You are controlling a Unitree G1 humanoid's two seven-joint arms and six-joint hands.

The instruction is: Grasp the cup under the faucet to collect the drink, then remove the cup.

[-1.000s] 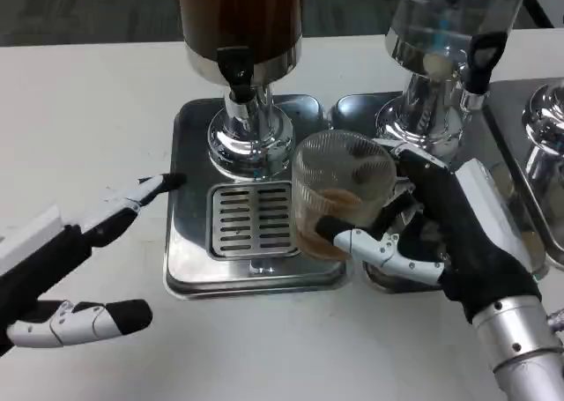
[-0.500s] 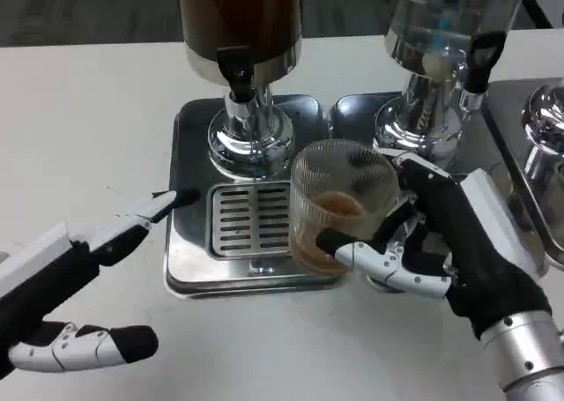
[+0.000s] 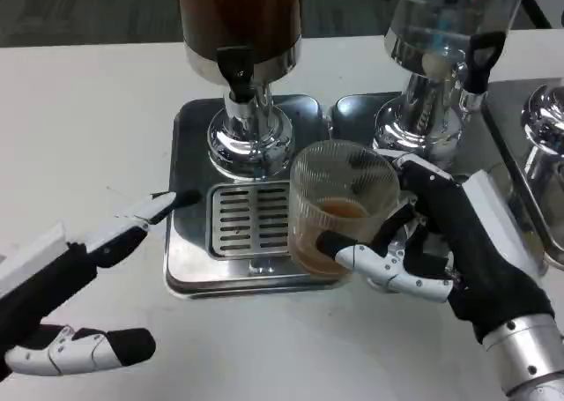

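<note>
Barely shifted, cup (image 3: 339, 209) in right hand (image 3: 458, 251)

Drinks station or test lab, white table (image 3: 79, 119), steel drip tray (image 3: 189, 260), brown drink dispenser (image 3: 240, 22), clear dispenser (image 3: 445, 31)

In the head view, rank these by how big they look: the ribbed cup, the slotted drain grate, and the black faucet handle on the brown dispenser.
1. Ribbed cup, held by the right hand nearer the camera, which may enlarge it.
2. Slotted drain grate.
3. Black faucet handle, clearly smallest.

Single head cam (no 2nd view) looks steeply down, close over the white table (image 3: 79, 110).
</note>
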